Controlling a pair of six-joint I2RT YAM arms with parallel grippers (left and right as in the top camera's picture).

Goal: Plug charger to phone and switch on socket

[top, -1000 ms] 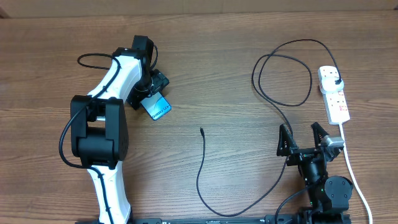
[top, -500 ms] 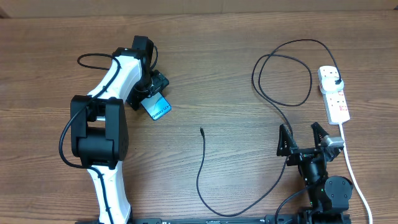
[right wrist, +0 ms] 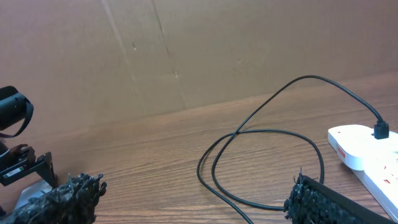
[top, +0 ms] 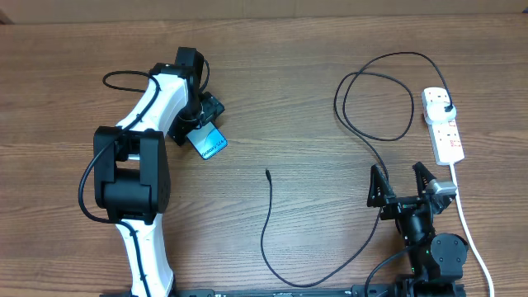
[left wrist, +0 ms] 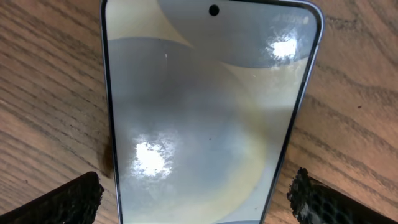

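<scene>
The phone (top: pixel 208 142) lies flat on the wooden table with its light-blue screen up, and it fills the left wrist view (left wrist: pixel 205 112). My left gripper (top: pixel 201 124) is open, lowered over the phone's far end, one finger on each side of it (left wrist: pixel 199 199). The charger cable (top: pixel 363 136) loops across the table; its connector tip (top: pixel 267 173) lies free mid-table and its black plug (top: pixel 446 110) sits in the white socket strip (top: pixel 444 124). My right gripper (top: pixel 403 186) is open and empty near the front, with the cable loop (right wrist: pixel 261 162) ahead of it.
The strip's thick white cord (top: pixel 466 223) runs down the right side past the right arm's base. The strip's end (right wrist: pixel 367 149) shows at the right edge of the right wrist view. A brown cardboard wall (right wrist: pixel 186 50) stands behind the table.
</scene>
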